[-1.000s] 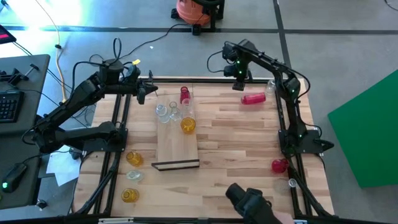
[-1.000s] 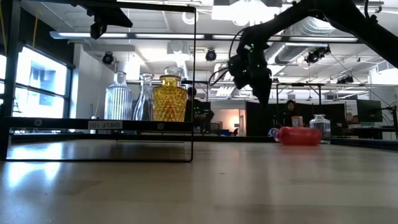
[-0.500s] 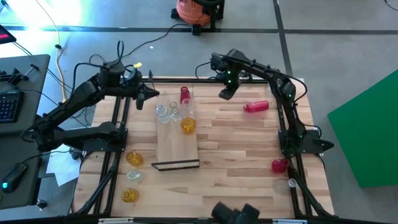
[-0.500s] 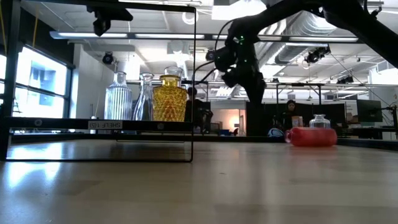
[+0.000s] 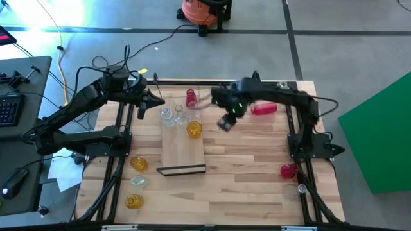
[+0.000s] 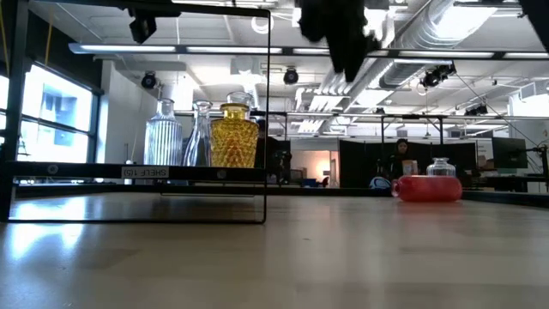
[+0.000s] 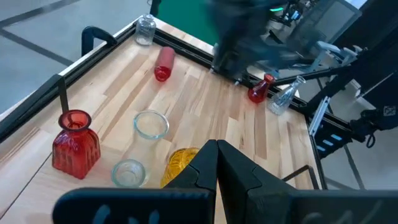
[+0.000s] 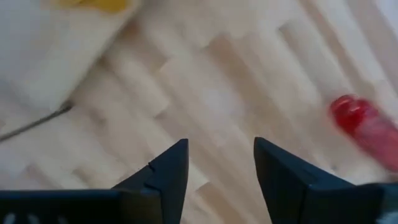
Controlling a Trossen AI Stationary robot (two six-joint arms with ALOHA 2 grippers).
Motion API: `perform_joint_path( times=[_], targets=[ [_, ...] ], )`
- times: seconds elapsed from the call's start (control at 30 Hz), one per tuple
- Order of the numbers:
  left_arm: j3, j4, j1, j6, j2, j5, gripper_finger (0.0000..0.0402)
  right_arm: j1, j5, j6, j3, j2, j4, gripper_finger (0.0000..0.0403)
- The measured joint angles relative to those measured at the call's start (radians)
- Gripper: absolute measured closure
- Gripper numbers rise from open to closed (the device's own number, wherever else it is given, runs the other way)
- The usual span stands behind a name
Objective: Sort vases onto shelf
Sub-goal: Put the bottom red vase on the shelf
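Five vases on the shelf (image 5: pixel 183 151), one red (image 5: pixel 191 97), three clear (image 5: pixel 167 114), one yellow (image 5: pixel 194 129), right gripper (image 5: pixel 225 123) fingers apart, empty, left gripper (image 5: pixel 156 102) fingers closed, empty, red vase lying on worktop (image 5: pixel 264 109)

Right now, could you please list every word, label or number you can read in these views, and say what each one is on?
"SHELF" then a bracketed mark too small to read, mirrored: on a white label on the shelf edge, low view.
Nothing else legible in any view.

small white label (image 6: pixel 145 172) on the shelf's dark front strip (image 6: pixel 206 172), lettering too small to read
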State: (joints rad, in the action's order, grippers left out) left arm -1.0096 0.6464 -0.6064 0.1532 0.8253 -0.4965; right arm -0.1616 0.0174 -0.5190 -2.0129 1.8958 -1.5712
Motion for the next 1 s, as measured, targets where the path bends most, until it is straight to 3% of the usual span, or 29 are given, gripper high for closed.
perform_joint_path(
  times=[0.13, 0.27, 0.47, 0.63, 0.7, 0.9, 1.0],
  targets=[
    [0.0, -0.003, 0.0, -0.031, -0.008, 0.0, 0.0401, 0.125, -0.117, -0.029, 0.0, -0.099, 0.0, 0.0259],
    [0.0, -0.008, 0.0, -0.035, -0.007, 0.0, 0.0401, 0.15, -0.141, -0.019, 0.039, -0.2, 0.005, 0.0265],
    [0.0, -0.01, 0.0, 0.001, -0.007, 0.0, 0.0401, 0.038, -0.081, 0.04, 0.397, -0.439, -0.005, 0.0265],
    [0.0, -0.022, 0.0, 0.026, -0.007, 0.0, 0.0401, -0.125, 0.089, 0.308, 0.677, -0.585, 0.043, 0.0265],
    [0.0, -0.037, 0.0, 0.026, -0.003, 0.0, 0.0401, -0.196, 0.107, 0.438, 0.745, -0.599, 0.045, 0.0265],
    [0.0, -0.135, 0.0, 0.09, 0.011, 0.0, 0.0401, -0.367, 0.101, 0.848, 0.838, -0.51, 0.114, 0.0265],
    [0.0, -0.171, -0.001, 0.121, 0.019, 0.001, 0.0401, -0.419, 0.03, 1.012, 0.837, -0.421, 0.185, 0.0265]
  ],
)
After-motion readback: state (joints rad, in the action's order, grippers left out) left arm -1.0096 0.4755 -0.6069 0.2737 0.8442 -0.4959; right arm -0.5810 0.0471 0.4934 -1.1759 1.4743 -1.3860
